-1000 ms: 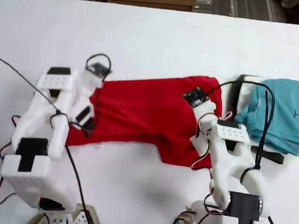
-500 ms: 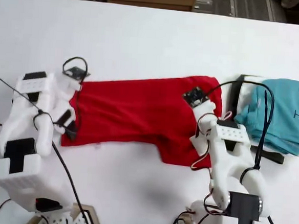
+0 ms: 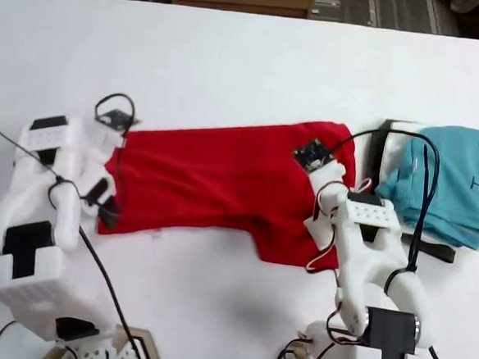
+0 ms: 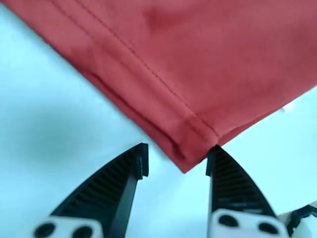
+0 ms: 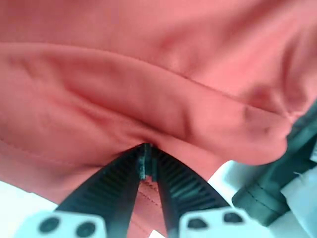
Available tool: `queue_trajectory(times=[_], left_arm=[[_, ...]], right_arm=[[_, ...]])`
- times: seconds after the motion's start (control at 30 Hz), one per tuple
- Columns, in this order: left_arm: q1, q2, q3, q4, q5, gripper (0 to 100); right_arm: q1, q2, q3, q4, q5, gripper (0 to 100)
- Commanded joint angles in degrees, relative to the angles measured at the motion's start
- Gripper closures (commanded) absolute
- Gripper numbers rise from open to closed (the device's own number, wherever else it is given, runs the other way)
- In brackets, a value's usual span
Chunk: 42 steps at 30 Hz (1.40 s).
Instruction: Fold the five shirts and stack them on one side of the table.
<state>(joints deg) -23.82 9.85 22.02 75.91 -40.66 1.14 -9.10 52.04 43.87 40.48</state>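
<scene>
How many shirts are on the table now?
2 for sure: a red shirt spread flat mid-table, and a teal shirt topping a pile at the right edge. The dark fabric under the teal one may be more folded shirts.

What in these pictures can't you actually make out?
High view: teal shirt is cut off by the right edge.
High view: dark layers under it are mostly covered by it; their count is unclear.
High view: red shirt, right end hidden under the right arm.
</scene>
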Motion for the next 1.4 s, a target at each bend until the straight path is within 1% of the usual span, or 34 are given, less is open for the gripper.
queue_trajectory(times=[0.0,0.13,0.23,0.3,0.43,0.5,0.57,0.7,0.77,0.87,0.93,1.07,1.13,1.23,1.37], left_arm=[[-3.34,-3.34,-0.48,-0.62,-2.11,79],[-5.27,-3.43,0.04,-0.18,-2.46,79],[-4.84,-3.96,-2.33,3.43,-1.93,79],[-2.99,-3.96,-6.99,7.56,-0.35,79],[2.02,-3.87,-21.05,17.49,3.96,78],[3.60,-3.60,-27.82,20.66,4.66,78],[4.75,-3.25,-32.57,21.27,5.54,78],[8.26,-0.88,-33.10,18.02,7.47,78],[8.97,2.73,-32.13,15.38,9.49,78],[8.88,8.97,-30.99,10.64,12.75,78],[8.88,13.01,-30.73,8.88,13.80,78],[9.05,19.69,-30.81,5.80,13.89,78],[9.05,22.33,-31.08,4.48,13.89,79],[8.97,25.41,-31.08,2.99,13.89,79],[8.88,26.99,-31.43,2.11,13.89,79]], right_arm=[[-0.57,-1.01,-0.09,-1.19,-0.35,97.8],[-0.57,-1.01,-0.09,-1.19,-0.44,97.8],[-0.66,-1.27,-0.09,-0.75,-0.53,97.8],[-0.75,-1.89,-0.62,1.19,-1.49,97.8],[-0.84,-6.99,-3.08,8.40,-4.31,97.8],[-2.77,-9.45,-2.81,10.33,-3.96,97.8],[-6.20,-11.21,-2.02,13.05,-3.87,97.8],[-16.40,-11.30,1.23,15.08,-3.87,97.8],[-19.47,-11.30,2.99,14.55,-3.96,97.8],[-20.88,-11.30,4.92,11.74,-4.22,97.8],[-20.97,-11.30,5.54,11.30,-4.13,97.8],[-21.23,-11.47,5.98,11.82,-3.87,97.8],[-22.73,-11.74,6.15,12.00,-2.90,97.8],[-25.36,-12.00,5.36,14.64,0.53,97.8],[-26.59,-16.40,3.87,19.47,1.67,97.7]])
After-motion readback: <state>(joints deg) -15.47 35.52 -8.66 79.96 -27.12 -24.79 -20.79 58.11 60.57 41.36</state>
